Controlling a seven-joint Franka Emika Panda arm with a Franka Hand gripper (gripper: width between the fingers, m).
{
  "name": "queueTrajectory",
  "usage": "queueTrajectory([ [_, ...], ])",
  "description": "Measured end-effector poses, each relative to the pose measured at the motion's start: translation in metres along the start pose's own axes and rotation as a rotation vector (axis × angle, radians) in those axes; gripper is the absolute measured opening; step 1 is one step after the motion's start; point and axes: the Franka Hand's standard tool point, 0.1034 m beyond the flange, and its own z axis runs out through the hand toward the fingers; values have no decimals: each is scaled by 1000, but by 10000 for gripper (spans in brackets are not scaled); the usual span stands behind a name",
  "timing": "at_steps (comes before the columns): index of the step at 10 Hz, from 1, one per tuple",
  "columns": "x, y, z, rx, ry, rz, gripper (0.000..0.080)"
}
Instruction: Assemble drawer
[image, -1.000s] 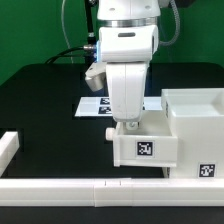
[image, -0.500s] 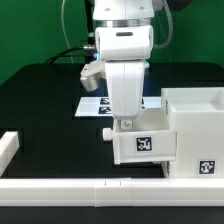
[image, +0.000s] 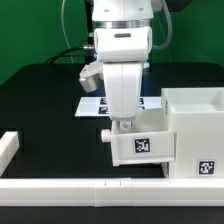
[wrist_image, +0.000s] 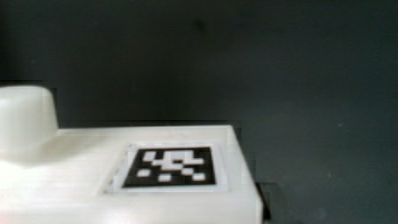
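A small white drawer tray (image: 145, 148) with a tag on its front and a knob (image: 108, 136) on its left side lies against the large white housing (image: 196, 120) at the exterior view's right. My gripper (image: 124, 126) is down inside the tray by its left wall and appears shut; the fingertips are hidden behind the hand. The wrist view shows the tray's tagged face (wrist_image: 175, 166) and its knob (wrist_image: 25, 120) close up, with no fingers in the picture. A second tray is not in view.
A long low white rail (image: 90, 190) runs along the front, with a short upright end (image: 8, 146) at the exterior view's left. The marker board (image: 92, 105) lies behind the arm. Black cables trail at the back left.
My gripper has shifted slightly toward the exterior view's left, and the tray has moved a little that way with it.
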Motion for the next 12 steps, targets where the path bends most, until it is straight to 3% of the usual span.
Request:
queueTrajectory([
  [3, 0, 0, 0, 0, 0, 1, 38],
  [6, 6, 0, -1, -22, -15, -8, 38],
  [12, 9, 1, -1, -27, -19, 58, 38],
])
